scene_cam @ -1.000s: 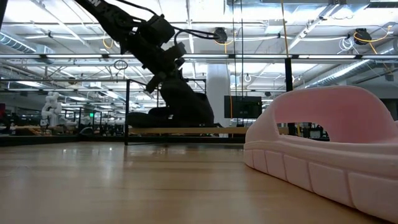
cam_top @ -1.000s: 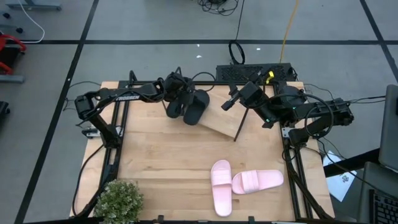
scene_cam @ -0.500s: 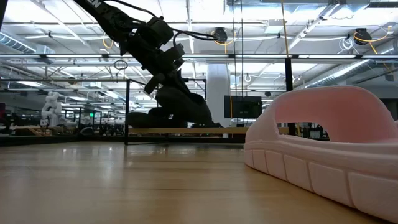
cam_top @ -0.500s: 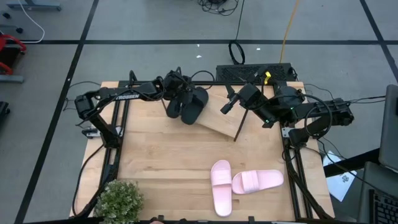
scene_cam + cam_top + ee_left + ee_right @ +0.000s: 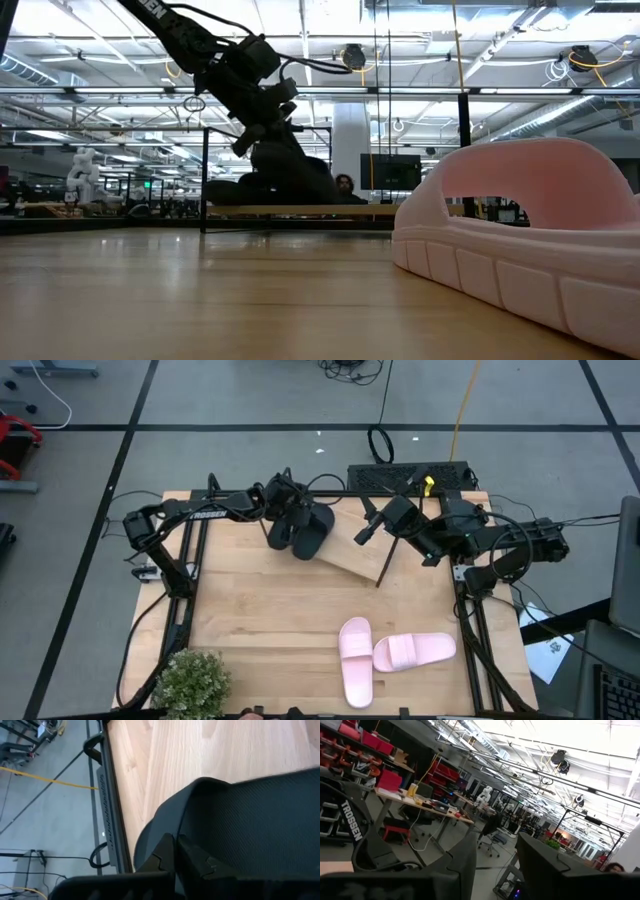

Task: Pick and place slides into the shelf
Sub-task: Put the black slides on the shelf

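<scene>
Fingers (image 5: 200, 865) of our left gripper (image 5: 283, 497) pinch one matte black rubber slide (image 5: 314, 528); its mate (image 5: 281, 530) lies alongside, at twelve o'clock on top of the slanted light wood shelf (image 5: 357, 552). Our right gripper (image 5: 368, 527) hovers over the shelf, fingers (image 5: 540, 862) parted, holding nothing. Only the left wrist view shows the black strap's fine woven grain. The low view reveals the ribbed sole of a pale pink moulded slide (image 5: 530, 240); from above, both pink slides (image 5: 355, 660) touch at five o'clock.

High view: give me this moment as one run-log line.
left claw: shut on black slides at shelf | right claw: open, above shelf | pink slides: on table
</scene>
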`<action>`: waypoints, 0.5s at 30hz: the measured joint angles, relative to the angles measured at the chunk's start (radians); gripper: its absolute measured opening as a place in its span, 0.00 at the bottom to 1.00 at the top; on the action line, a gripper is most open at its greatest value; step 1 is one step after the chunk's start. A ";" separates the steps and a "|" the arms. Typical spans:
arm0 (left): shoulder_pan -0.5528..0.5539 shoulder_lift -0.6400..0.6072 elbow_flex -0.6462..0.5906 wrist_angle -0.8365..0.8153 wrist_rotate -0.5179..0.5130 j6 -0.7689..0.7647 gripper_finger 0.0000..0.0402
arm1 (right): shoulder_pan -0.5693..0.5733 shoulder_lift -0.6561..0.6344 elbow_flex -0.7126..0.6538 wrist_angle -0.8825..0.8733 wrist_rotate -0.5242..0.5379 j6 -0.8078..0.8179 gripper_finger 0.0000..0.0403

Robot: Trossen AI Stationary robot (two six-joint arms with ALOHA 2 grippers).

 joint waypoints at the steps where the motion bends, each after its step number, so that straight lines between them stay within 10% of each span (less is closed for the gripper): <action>1: 0.000 0.000 0.000 -0.001 0.000 -0.001 0.01 | 0.000 0.000 0.000 -0.002 0.000 0.000 0.32; 15: 0.005 0.000 0.000 -0.018 -0.019 -0.011 0.08 | 0.000 0.000 0.000 -0.056 0.000 0.053 0.32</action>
